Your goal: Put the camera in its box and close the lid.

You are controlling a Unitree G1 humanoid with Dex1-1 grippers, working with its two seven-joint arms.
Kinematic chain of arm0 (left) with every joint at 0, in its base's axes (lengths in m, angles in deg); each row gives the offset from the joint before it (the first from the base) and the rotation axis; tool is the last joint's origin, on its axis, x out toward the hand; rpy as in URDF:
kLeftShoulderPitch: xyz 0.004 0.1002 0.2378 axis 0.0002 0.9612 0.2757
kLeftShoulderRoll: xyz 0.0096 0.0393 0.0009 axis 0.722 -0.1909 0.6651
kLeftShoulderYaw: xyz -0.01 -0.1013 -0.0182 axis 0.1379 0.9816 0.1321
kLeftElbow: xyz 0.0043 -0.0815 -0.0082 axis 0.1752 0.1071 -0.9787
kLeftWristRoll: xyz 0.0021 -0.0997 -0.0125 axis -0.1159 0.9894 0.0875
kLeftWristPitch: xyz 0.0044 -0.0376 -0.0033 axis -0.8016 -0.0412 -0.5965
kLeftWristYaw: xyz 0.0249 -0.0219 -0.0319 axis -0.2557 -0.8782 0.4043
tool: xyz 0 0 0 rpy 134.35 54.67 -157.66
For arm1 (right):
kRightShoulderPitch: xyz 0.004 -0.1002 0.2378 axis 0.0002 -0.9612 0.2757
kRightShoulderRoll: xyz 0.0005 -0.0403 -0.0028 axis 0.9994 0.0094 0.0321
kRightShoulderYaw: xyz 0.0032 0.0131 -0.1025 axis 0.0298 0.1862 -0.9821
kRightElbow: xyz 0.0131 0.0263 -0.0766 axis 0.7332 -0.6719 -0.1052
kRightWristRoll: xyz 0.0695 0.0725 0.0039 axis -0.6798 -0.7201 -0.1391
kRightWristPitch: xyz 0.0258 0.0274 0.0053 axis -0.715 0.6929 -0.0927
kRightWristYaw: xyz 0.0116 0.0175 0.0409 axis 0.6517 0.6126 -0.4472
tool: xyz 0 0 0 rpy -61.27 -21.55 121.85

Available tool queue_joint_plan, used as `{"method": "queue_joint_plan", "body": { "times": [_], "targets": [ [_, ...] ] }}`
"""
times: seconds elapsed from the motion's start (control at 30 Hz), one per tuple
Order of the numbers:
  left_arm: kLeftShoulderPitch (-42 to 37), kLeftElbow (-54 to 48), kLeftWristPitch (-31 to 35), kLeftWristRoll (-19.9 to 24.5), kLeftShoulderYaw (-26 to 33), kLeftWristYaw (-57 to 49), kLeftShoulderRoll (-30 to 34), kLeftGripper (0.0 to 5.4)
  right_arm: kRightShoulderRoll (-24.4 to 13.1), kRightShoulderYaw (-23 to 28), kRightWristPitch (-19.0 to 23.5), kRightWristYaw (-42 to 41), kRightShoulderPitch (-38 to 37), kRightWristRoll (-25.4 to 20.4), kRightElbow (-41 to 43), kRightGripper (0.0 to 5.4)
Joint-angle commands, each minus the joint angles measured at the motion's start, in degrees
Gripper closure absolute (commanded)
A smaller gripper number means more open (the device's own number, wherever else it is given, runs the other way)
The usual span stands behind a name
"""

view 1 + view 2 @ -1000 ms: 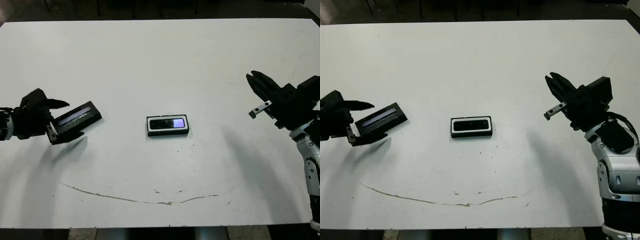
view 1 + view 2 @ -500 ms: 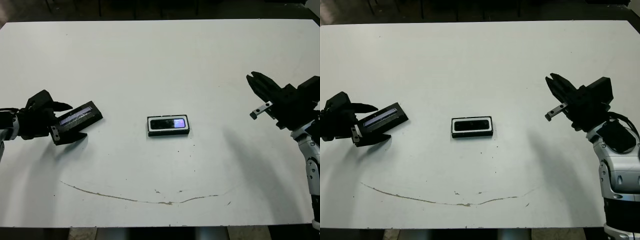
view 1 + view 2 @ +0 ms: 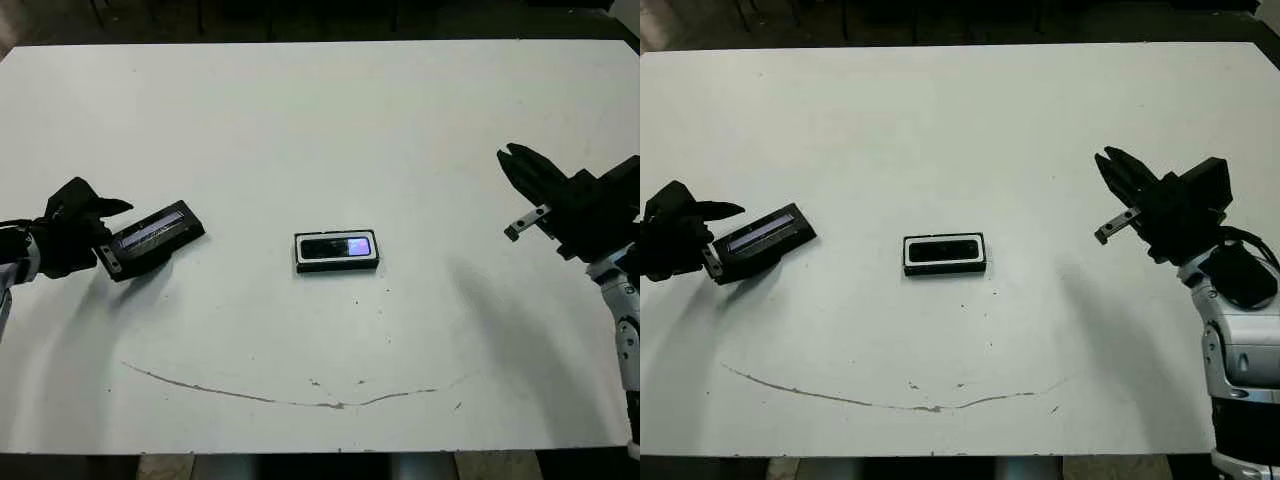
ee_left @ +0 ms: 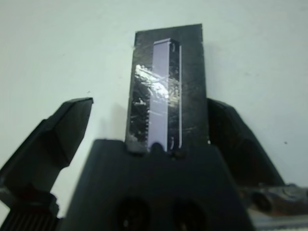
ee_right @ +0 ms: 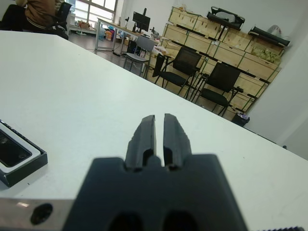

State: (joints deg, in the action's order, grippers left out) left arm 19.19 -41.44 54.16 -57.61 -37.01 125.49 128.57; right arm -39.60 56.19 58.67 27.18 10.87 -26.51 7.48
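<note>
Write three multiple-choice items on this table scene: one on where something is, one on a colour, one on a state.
1. Where is the camera?
A. In the box at mid-table
B. In the right pincer
C. On the lid

2. What colour is the strip on the lid?
A. Red
B. Pale grey
C. Yellow

3. How are the right pincer's fingers?
A. Spread wide
B. Clamped on the lid
C. Shut on nothing

Answers: 1 A, its lit screen sits inside the white-lined tray. 2 B, the left wrist view shows it pale. 3 C, the right wrist view shows them nearly touching with nothing between.

Glossy black lid [image 4: 166, 106], matt white table [image 3: 320, 120]
</note>
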Motion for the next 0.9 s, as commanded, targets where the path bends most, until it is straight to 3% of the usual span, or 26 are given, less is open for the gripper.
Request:
{"method": "queue_joint_plan", "body": {
  "times": [0.03,0.3,0.53,0.77,0.9],
  "targets": [
    [2.63,2.28,1.39,-4.52,-4.01,1.5,0.09,0.08,-0.62,0.08,0.3,-0.69,-1.45,-0.03,0.05,5.4],
    [-4.06,7.95,5.8,-8.99,-11.7,10.57,1.56,1.4,-0.49,0.52,0.11,-1.01,-1.63,-0.7,-0.24,5.4],
    [-5.33,13.13,10.47,-9.07,-12.22,10.13,0.06,2.57,-0.53,0.85,0.81,-0.88,-2.02,-1.51,0.04,5.4],
    [-4.93,16.49,11.93,-9.47,-12.07,6.13,-1.31,2.64,-0.75,0.8,0.74,-1.28,-2.02,-2.08,-0.34,5.4],
    [-4.17,16.38,12.82,-6.53,-9.17,4.6,-2.18,2.64,-0.38,0.92,-0.16,-1.53,-2.04,-2.34,-0.87,5.4]
  ]
}}
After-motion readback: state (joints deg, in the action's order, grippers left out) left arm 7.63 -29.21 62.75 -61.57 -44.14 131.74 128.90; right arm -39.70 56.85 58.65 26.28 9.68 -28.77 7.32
